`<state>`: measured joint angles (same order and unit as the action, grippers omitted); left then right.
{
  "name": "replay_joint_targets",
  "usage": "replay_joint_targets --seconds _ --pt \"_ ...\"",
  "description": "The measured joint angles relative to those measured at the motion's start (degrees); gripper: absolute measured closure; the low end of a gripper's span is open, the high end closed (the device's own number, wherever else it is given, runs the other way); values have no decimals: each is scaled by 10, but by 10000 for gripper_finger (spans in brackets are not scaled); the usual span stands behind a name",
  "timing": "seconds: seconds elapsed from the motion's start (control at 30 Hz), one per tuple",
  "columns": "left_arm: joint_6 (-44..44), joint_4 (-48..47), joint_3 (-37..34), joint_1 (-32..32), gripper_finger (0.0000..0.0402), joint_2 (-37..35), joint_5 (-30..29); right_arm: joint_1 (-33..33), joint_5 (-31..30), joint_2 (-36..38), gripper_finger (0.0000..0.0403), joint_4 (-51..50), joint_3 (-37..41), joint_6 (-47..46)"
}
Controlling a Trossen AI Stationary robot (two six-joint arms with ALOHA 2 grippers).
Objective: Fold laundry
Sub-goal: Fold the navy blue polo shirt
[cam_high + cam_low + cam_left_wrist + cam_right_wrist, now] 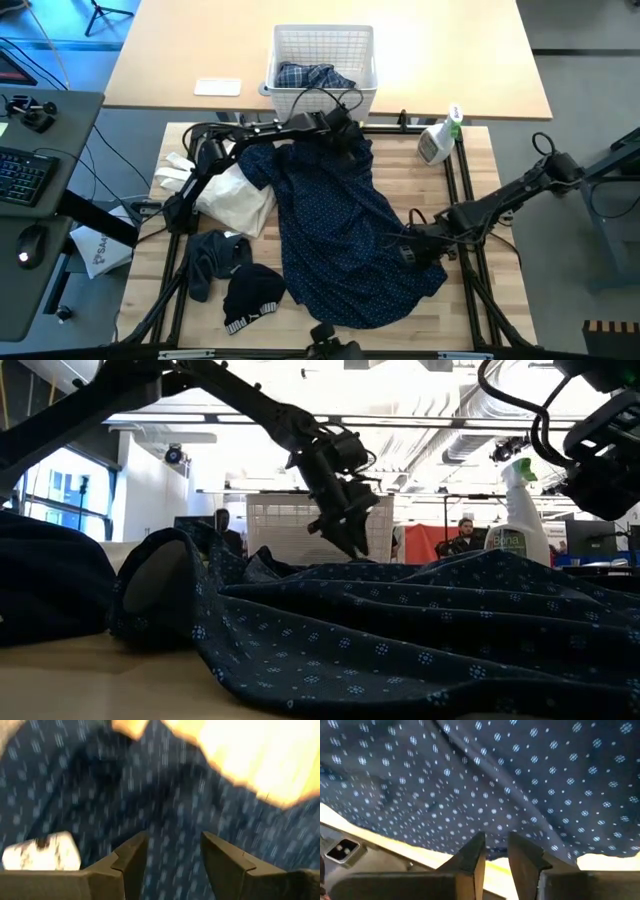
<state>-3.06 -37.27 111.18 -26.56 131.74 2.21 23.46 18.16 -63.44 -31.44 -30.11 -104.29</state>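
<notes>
The navy shirt with tiny white dots (330, 230) lies spread and rumpled down the middle of the table. My left gripper (350, 140) hangs open over its far end, near the basket. In the left wrist view its fingers (172, 855) point down at the dotted cloth (100, 795), beside a white label (42, 852). My right gripper (412, 248) is at the shirt's right edge, pointing down. Its fingers (496, 845) stand a narrow gap apart with the shirt's hem (495, 851) at their tips. My right gripper has its fingertips (479, 840) on either side of the shirt's right hem, coming slanting from above. The hem lies on the table. Whether the fingers touch the cloth I cannot tell. My left gripper hangs just over the shirt's far end, and I cannot tell if it touches.
A white lattice basket (322, 60) holding a plaid shirt (310, 75) stands at the far edge. A spray bottle (437, 140) is at the far right. A cream cloth (235, 200) and small dark pieces (210, 260), (255, 295) lie on the left. People stand in the room behind (465, 535).
</notes>
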Motion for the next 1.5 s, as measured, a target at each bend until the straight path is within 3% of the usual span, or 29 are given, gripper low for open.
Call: replay_joint_targets --seconds 0.27,0.4,0.53,0.7,0.83,0.93,1.03,1.27,1.37,1.5 --pt "56 -81 -10 -30 248 26 -6 22 -64 0 331 22 0 -24" --pt "101 -78 -19 -43 315 28 62 50 -107 0 331 52 0 -38" --pt "153 -88 -9 -41 390 16 50 88 -168 -11 332 78 -1 -45" --pt "205 -86 -4 -35 400 -26 54 152 -220 -39 340 129 -3 -40" --pt "253 -74 -3 -15 401 -86 65 213 -289 -56 369 129 -39 -32" --pt "276 -67 -3 -1 401 -130 66 250 -329 -56 395 62 -87 -47" --pt "282 -60 -3 8 401 -170 62 271 -350 -55 396 -71 -151 -75" --pt "278 -24 -3 11 401 -215 27 274 -318 -53 373 -398 -262 -153" --pt "276 -27 -3 6 401 -215 22 272 -299 -33 338 -433 -247 -155" --pt "273 -27 -9 2 401 -214 22 268 -289 3 268 -380 -164 -157"
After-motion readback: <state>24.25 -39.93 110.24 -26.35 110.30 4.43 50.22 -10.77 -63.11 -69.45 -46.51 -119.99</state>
